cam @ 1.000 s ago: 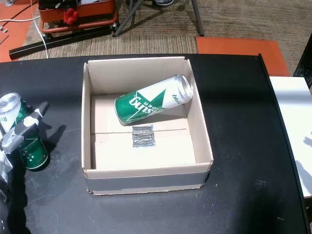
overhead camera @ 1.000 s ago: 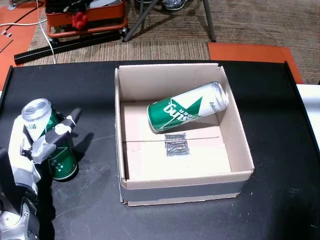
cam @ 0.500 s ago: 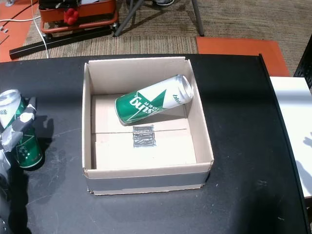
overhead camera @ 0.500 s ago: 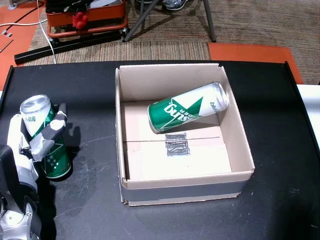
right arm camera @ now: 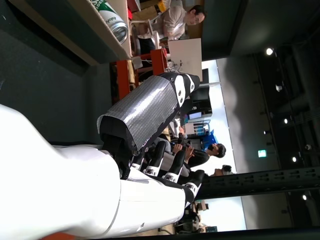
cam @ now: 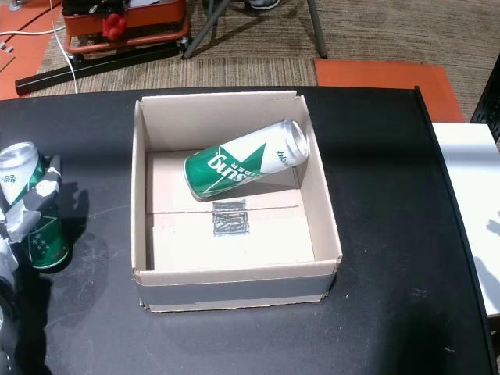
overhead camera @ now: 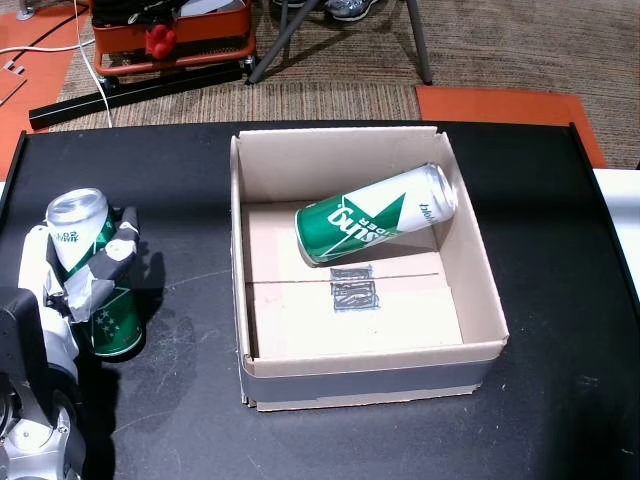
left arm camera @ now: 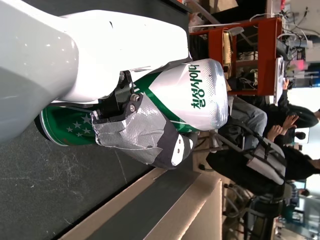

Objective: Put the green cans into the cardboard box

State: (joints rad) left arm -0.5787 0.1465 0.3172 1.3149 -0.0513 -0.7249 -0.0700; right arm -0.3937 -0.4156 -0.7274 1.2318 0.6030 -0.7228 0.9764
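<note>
The left hand (overhead camera: 85, 285) grips an upright green can (overhead camera: 95, 275) around its middle, on the black table (overhead camera: 180, 200) left of the cardboard box (overhead camera: 470, 290). A second green can (overhead camera: 375, 215) lies tilted inside the box, toward its far side. The right hand (right arm camera: 145, 150) holds nothing, fingers curled loosely. The can looks thin-walled and smooth, so a mid-body grip suits it.

**Box mid-table, one can inside, one outside at left**

The box (overhead camera: 366, 375) sits in the middle of the table (overhead camera: 560, 260). A can (overhead camera: 375, 215) lies on its side inside the box, toward the far wall, its top close to the right wall. A second can (overhead camera: 95, 275) stands upright on the table, left of the box and apart from it, within the left hand (overhead camera: 85, 280).
</note>
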